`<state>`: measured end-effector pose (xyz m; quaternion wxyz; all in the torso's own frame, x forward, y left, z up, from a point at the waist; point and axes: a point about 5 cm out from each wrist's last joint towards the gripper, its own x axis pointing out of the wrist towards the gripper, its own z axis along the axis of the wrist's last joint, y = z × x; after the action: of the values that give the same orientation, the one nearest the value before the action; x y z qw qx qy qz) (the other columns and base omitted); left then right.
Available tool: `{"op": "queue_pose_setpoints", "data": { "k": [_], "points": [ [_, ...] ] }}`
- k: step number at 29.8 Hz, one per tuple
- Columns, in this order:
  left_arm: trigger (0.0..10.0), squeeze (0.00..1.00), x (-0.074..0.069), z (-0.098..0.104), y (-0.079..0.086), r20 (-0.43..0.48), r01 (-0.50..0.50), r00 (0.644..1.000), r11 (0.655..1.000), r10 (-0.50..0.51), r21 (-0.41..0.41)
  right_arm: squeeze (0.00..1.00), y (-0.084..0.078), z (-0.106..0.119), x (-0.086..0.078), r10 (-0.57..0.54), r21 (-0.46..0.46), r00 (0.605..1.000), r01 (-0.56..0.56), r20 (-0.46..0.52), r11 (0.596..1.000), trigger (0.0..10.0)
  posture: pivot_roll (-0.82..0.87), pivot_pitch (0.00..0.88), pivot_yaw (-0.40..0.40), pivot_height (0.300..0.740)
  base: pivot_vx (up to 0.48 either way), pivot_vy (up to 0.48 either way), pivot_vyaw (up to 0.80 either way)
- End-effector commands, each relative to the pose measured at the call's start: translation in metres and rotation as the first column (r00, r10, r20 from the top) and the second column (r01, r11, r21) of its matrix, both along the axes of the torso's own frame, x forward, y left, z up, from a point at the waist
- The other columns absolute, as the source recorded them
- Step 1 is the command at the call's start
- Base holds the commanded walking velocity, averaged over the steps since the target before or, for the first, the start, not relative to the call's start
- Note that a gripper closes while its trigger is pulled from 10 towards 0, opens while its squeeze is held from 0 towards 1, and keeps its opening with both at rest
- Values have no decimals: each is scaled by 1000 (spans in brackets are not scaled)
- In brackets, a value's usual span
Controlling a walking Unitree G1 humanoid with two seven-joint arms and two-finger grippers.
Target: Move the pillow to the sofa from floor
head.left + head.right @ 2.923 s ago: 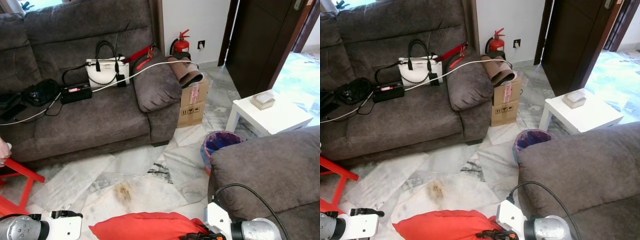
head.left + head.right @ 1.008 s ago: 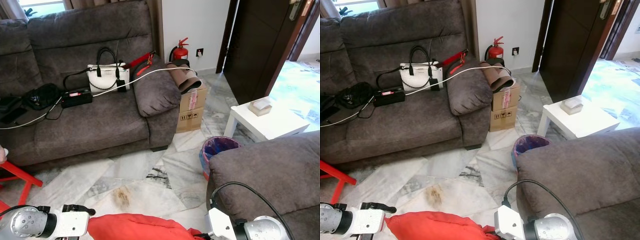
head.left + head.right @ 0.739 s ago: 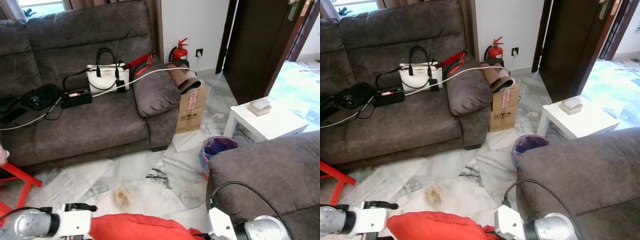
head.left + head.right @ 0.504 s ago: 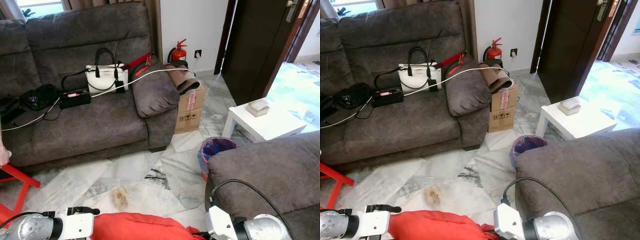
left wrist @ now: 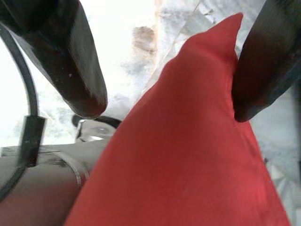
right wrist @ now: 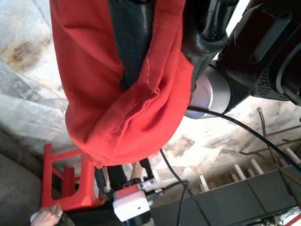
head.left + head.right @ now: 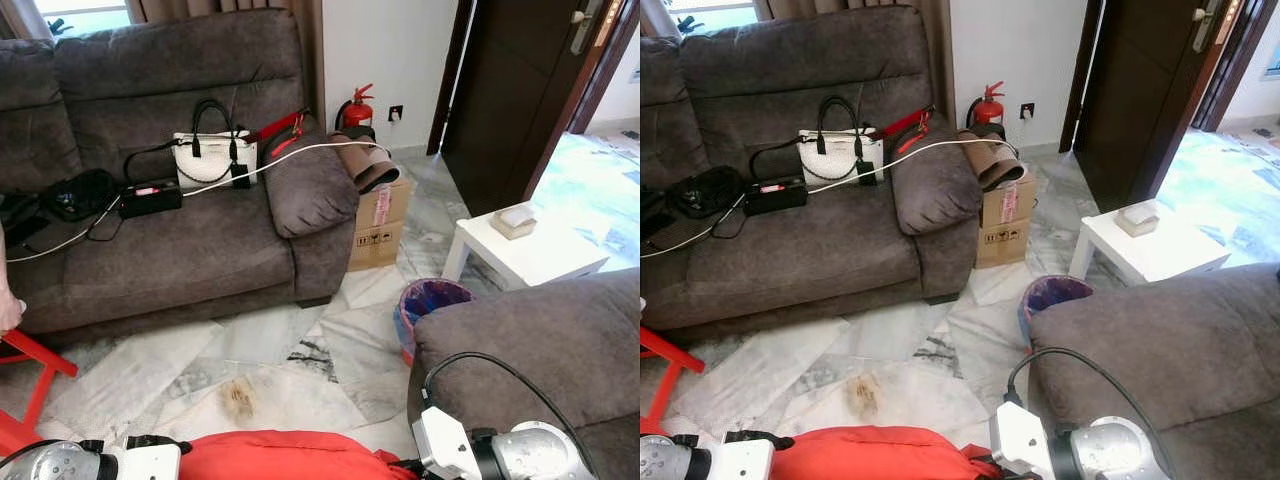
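Observation:
The red pillow (image 7: 285, 456) is held low in front of me, above the marble floor, between my two wrists. My right gripper (image 6: 164, 47) is shut on the pillow (image 6: 117, 108), its black fingers (image 6: 131, 42) bunching the fabric. Open at the pillow's other end, my left gripper (image 5: 169, 99) has a red corner (image 5: 188, 155) between its fingers; one finger (image 5: 263, 66) touches the fabric and the other (image 5: 75, 56) stands off it. The brown sofa (image 7: 180, 245) faces me across the floor.
The sofa carries a white handbag (image 7: 210, 156), a black bag (image 7: 80, 190) and cables. Near its arm are a cardboard box (image 7: 380, 225), a fire extinguisher (image 7: 358, 108), a bin (image 7: 430, 300) and a white table (image 7: 525, 250). At my right is a second sofa (image 7: 540, 340). At my left are a red stool (image 7: 25, 385) and a person's hand (image 7: 8, 310).
The whole view has shifted a little as the camera moved. The pillow stays held between my arms and now sits lower in the view. My left wrist has closed in on its end.

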<state>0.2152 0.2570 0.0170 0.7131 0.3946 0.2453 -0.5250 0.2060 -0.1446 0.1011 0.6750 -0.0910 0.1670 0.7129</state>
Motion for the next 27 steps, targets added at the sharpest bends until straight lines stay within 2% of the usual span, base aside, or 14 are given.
{"op": "queue_pose_setpoints", "data": {
  "k": [1, 3, 6, 8, 10, 20, 21, 22, 23, 27],
  "points": [
    [10000, 0, 3, 1, 1, 23, -26, 999, 1000, 26, -6, 0, 11, 27, 2, 60, 108, 993, -70, 98, 992, 10000, 19, 53, 60, 740, 0, 0, 0],
    [10000, 0, 8, 3, 0, 59, -47, 997, 999, 48, -19, 0, 11, 28, 1, 60, 109, 993, -71, 97, 992, 10000, 18, 54, 59, 740, 0, 0, 0],
    [10000, 0, 20, 9, -2, 165, -60, 984, 998, 61, -10, 0, 12, 29, 0, 63, 114, 993, -74, 97, 991, 10000, 18, 55, 60, 740, 0, 0, 0],
    [10000, 0, 22, 11, -4, 180, -61, 981, 998, 66, -30, 0, 12, 29, 0, 64, 116, 993, -75, 97, 990, 10000, 17, 58, 60, 740, 0, 0, 0],
    [10000, 0, 24, 12, -8, 179, -56, 981, 996, 67, -68, 0, 13, 30, -1, 66, 118, 993, -78, 98, 990, 10000, 14, 61, 60, 740, 0, 0, 0],
    [10000, 0, 21, 3, -20, 122, -34, 991, 994, 47, -107, 0, 11, 33, -3, 69, 114, 993, -80, 100, 990, 10000, 3, 63, 55, 740, 0, 0, 0],
    [6941, 0, 21, 3, -20, 114, -37, 992, 993, 50, -112, 0, 11, 33, -4, 69, 113, 993, -80, 101, 990, 10000, 2, 63, 54, 740, 0, 0, 0],
    [3059, 0, 21, 3, -21, 109, -39, 993, 992, 52, -117, 0, 11, 33, -4, 69, 113, 993, -80, 101, 990, 10000, 2, 62, 53, 740, 0, 0, 0],
    [0, 0, 21, 2, -21, 104, -42, 993, 992, 55, -122, 0, 11, 34, -4, 70, 112, 992, -81, 101, 990, 10000, 2, 62, 52, 740, 0, 0, 0],
    [0, 0, 19, 1, -24, 84, -34, 995, 990, 46, -138, 0, 11, 34, -4, 71, 112, 993, -82, 99, 990, 10000, 3, 63, 49, 740, 0, 0, 0]
  ]
}}
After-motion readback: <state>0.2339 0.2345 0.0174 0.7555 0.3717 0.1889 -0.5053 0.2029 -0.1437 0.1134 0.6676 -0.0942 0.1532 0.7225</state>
